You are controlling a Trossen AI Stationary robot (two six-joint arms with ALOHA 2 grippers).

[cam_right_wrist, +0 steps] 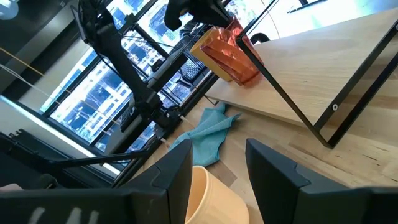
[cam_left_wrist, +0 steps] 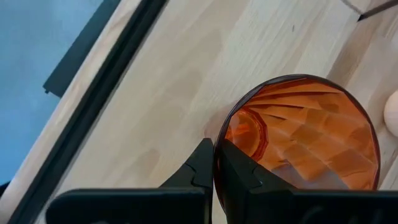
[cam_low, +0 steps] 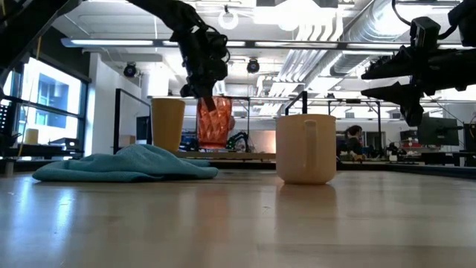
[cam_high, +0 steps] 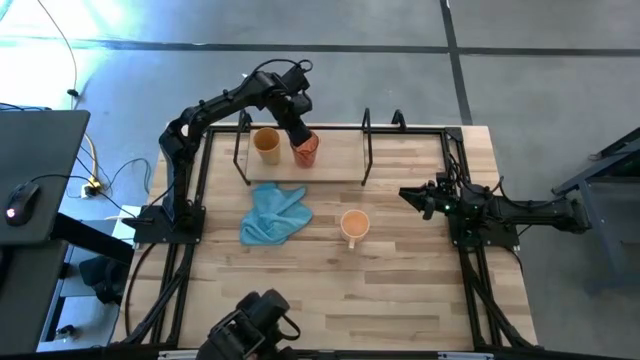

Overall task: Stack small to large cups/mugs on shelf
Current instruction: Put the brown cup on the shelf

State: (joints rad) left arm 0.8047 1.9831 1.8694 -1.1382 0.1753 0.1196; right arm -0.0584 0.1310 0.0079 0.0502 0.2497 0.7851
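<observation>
The red ribbed cup [cam_high: 306, 151] is at the shelf [cam_high: 366, 150], a low black wire rack at the table's far side. My left gripper [cam_high: 297, 132] is shut on the cup from above. The mustard-yellow cup [cam_high: 266, 144] stands upright on the shelf's base just left of the red one. The light orange mug [cam_high: 354, 224] stands upright on the table in front of the shelf. My right gripper [cam_high: 406, 195] hovers open to the mug's right, touching nothing. In the low view the red cup [cam_low: 214, 123] sits beside the yellow cup [cam_low: 167, 125]. My left gripper holds the red cup by its rim [cam_left_wrist: 216, 146], on the side toward the yellow cup. One finger [cam_left_wrist: 242, 177] is inside the cup and the other finger [cam_left_wrist: 200, 169] is outside. The fingers come from above, pointing down. The cup is upright; I cannot tell whether its bottom touches the shelf base.
A light blue cloth [cam_high: 275, 214] lies crumpled on the table in front of the shelf, left of the mug. Black arm-mount frames [cam_high: 190, 180] run along the table's left and right sides. Bare wood lies toward the near edge [cam_high: 340, 310].
</observation>
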